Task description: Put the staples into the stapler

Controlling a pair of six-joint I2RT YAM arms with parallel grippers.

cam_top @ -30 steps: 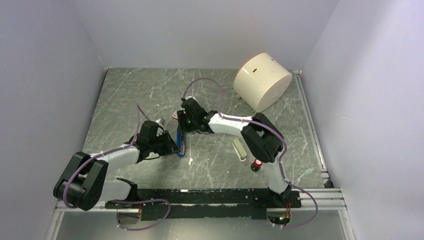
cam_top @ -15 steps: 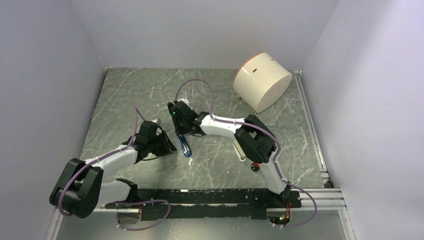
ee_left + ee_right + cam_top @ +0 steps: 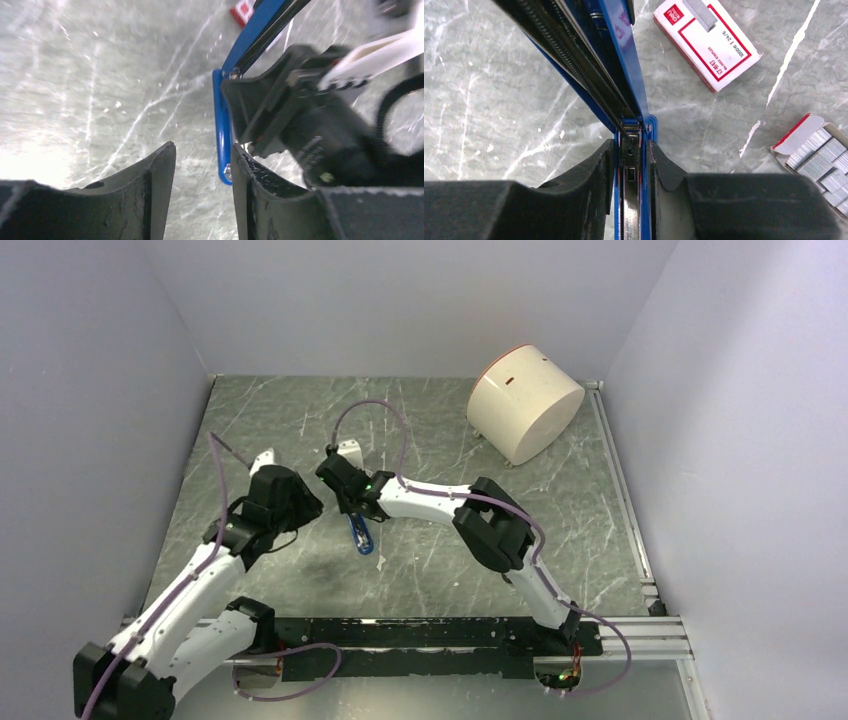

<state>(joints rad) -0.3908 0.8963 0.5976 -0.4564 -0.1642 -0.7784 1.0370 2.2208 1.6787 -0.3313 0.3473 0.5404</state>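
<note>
My right gripper (image 3: 631, 145) (image 3: 352, 505) is shut on the blue stapler (image 3: 624, 60) (image 3: 362, 537), its fingers clamped on both sides of the silver channel. The stapler is hinged open, with its black inner arm and blue top reaching away from me. The red-and-white staples box (image 3: 706, 42) lies flat beyond it with a grey staple block (image 3: 700, 11) printed on top. An open tray of grey staples (image 3: 819, 160) sits at the right. My left gripper (image 3: 202, 147) (image 3: 305, 505) is open and empty, raised just left of the stapler (image 3: 222, 125), not touching it.
A beige cylindrical tub (image 3: 525, 403) lies on its side at the back right. Grey-violet walls enclose the marbled table (image 3: 260, 420) on three sides. A metal rail (image 3: 625, 500) runs along the right edge. The right arm's elbow (image 3: 495, 535) hangs over the table's middle right.
My left gripper has drawn back left and up, away from the stapler. My right gripper has moved left with the stapler in it, and the right elbow now covers the beige bar and the knob.
</note>
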